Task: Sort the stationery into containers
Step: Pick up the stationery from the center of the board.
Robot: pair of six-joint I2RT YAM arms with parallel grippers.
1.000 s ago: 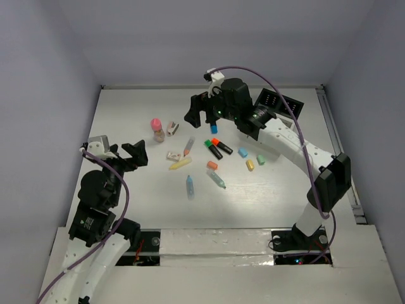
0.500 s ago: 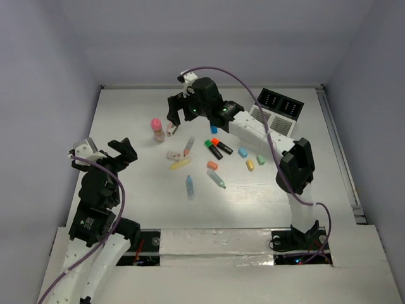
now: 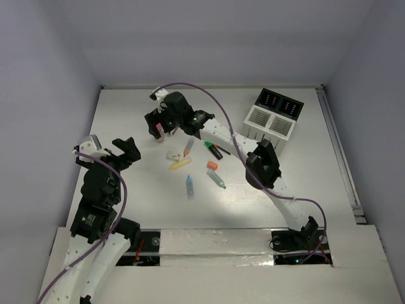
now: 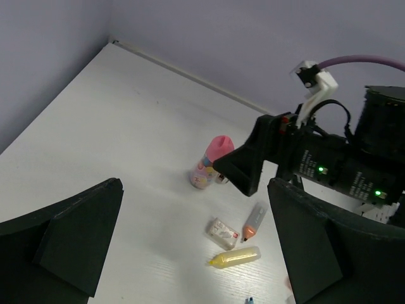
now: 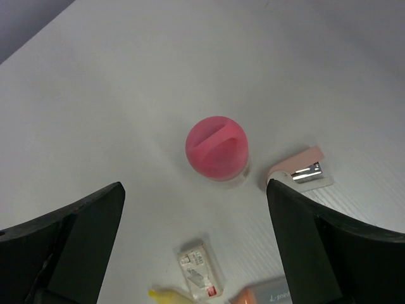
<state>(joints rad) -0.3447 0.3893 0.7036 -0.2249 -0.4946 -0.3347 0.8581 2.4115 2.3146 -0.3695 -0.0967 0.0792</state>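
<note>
Pink-capped bottle point(image 5: 215, 149) stands upright on the tabletop point(image 5: 126, 76), directly below the right hand point(image 5: 193, 185), whose fingers are spread wide to either side without touching it. From overhead, this hand largely hides the bottle. Left hand point(image 4: 194, 185), likewise spread and empty, hovers near the tabletop's left edge. Yellow pen point(image 4: 235, 258) and a small white piece point(image 4: 223, 232) lie close together; the piece's print is illegible. White slatted box point(image 3: 266, 123), joined to the black box point(image 3: 281, 103), sits far right, its contents indiscernible.

One bottle point(image 5: 215, 149), two boxes point(image 3: 264, 120), several pens point(image 3: 180, 164)
</note>
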